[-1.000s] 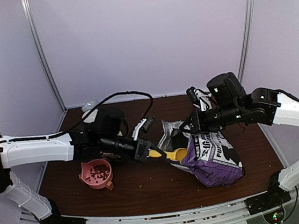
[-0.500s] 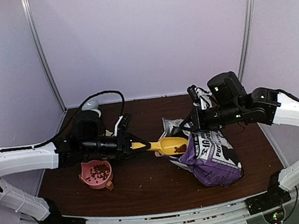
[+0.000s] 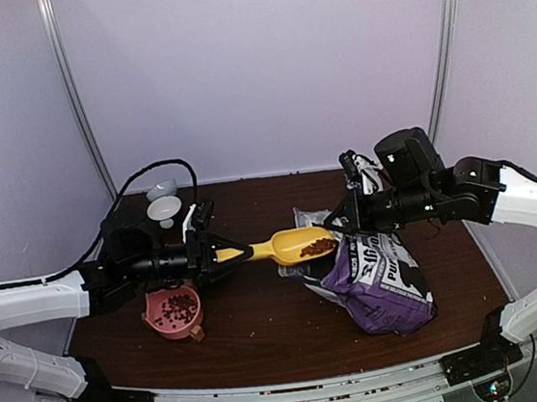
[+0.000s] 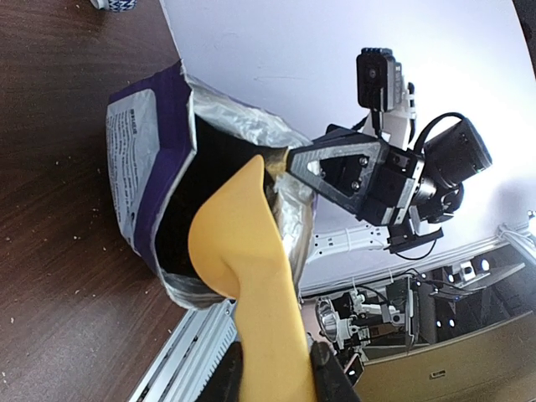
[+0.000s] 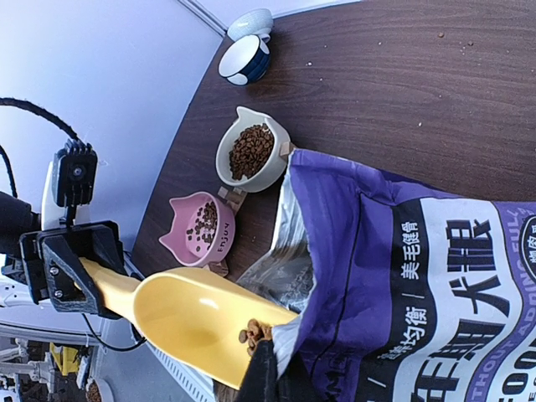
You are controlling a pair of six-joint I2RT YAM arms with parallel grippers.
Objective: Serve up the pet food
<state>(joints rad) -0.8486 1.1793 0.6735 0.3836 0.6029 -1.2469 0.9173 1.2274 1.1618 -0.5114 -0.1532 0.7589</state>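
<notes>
Scoop [image 3: 298,246] just came out of the bag [image 3: 385,289] loaded: pet food [image 3: 318,248] sits in its cup, above mid worktop [image 3: 264,332]. Left hand [image 3: 219,256] is clamped on the handle and has pulled back left. Right hand [image 3: 341,220] pinches the bag rim. Next is probably tipping into the pink bowl [image 3: 150,318], near left.

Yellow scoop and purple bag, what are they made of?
The yellow scoop looks like smooth moulded plastic, since it is one even colour with a soft sheen. The purple bag looks like glossy printed plastic film that creases and folds. Its inside is shiny silver, so it probably has a foil-like lining, though looking alone can't confirm that.
</notes>
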